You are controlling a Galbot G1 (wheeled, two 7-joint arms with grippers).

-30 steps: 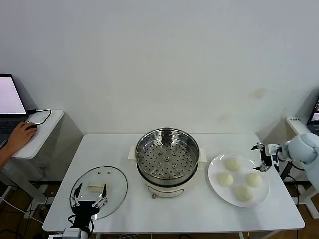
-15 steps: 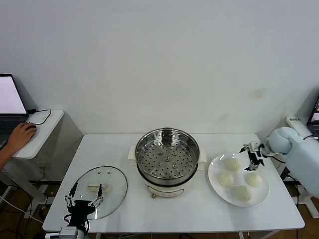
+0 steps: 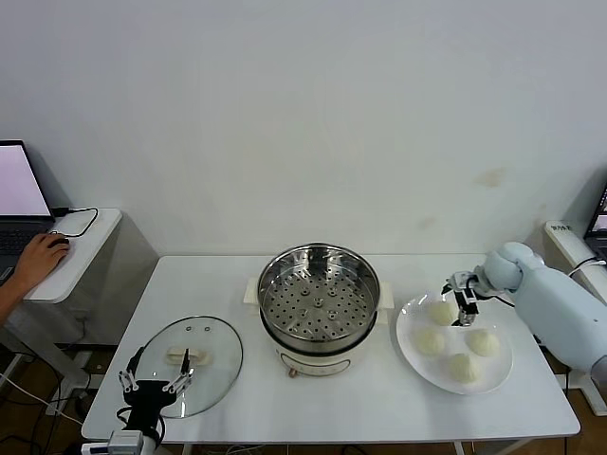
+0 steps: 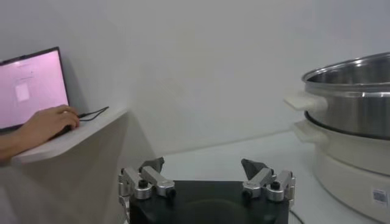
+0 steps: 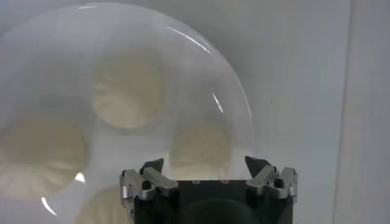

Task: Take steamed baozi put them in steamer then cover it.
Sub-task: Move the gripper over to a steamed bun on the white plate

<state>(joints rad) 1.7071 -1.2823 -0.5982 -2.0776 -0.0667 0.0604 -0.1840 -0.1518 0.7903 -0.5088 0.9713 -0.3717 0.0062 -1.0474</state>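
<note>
Several cream-white baozi lie on a white plate [image 3: 410,357] right of the steamer [image 3: 318,305]; the back one [image 3: 441,311] is nearest my right gripper [image 3: 461,301]. That gripper hovers open over the plate's back edge. In the right wrist view a baozi [image 5: 198,148] sits just ahead between the spread fingers of my right gripper [image 5: 205,165], with others [image 5: 127,91] [image 5: 39,152] beyond. The steamer stands uncovered, its perforated tray empty. The glass cover [image 3: 213,346] lies flat at the front left. My left gripper [image 3: 159,368] hangs open over the cover's near edge, short of its handle [image 3: 183,356].
A side table at far left carries a laptop [image 4: 30,88] and a person's hand [image 3: 38,261] on a mouse. The steamer [image 4: 353,103] rises beside my left gripper [image 4: 204,165]. Table edges lie close to the cover and to the plate.
My right gripper has travelled left from the table's right edge to the plate's back baozi. My left gripper has shifted slightly left, still over the cover.
</note>
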